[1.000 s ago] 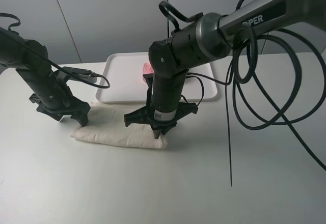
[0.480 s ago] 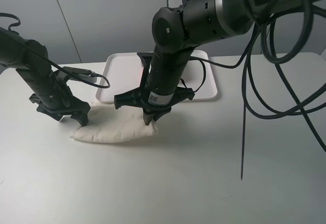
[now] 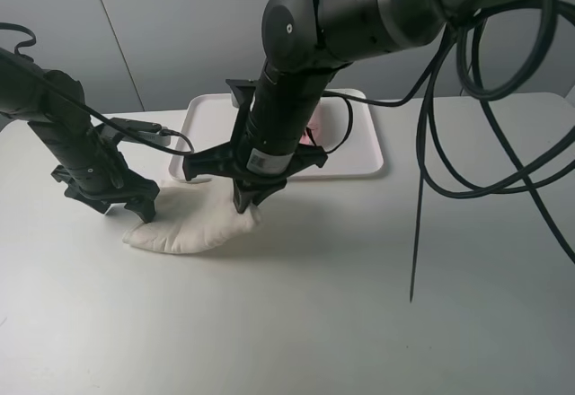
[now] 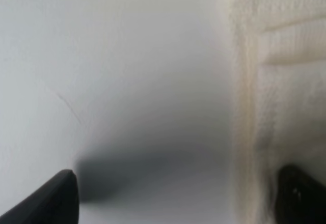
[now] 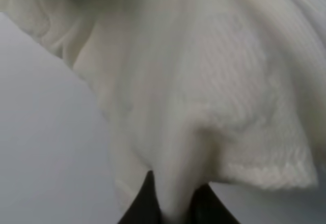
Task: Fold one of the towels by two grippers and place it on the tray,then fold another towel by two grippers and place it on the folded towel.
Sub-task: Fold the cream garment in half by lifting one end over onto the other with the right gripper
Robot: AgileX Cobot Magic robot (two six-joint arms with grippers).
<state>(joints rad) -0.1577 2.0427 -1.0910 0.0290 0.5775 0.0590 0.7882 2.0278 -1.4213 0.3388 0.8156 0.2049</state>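
A cream towel [image 3: 184,231] lies on the white table, its right end drawn a little to the left. My right gripper [image 3: 244,202] is shut on the towel's right end and holds it slightly lifted over the rest of the cloth. In the right wrist view the fingertips [image 5: 147,203] pinch a fold of the towel [image 5: 204,96]. My left gripper [image 3: 128,211] is open at the towel's left end. In the left wrist view its fingers [image 4: 56,198] stand wide apart, and the other finger rests at the edge of the towel [image 4: 277,81]. A pink towel [image 3: 312,132] lies on the white tray [image 3: 364,157], partly hidden by the right arm.
The tray stands at the back of the table, just behind the right arm. Black cables [image 3: 418,233] hang from the right arm over the table's right half. A grey wall stands behind the table.
My right gripper has lifted the towel's right end and carried it left toward the left gripper, so the towel is a little shorter. The left arm has not moved.
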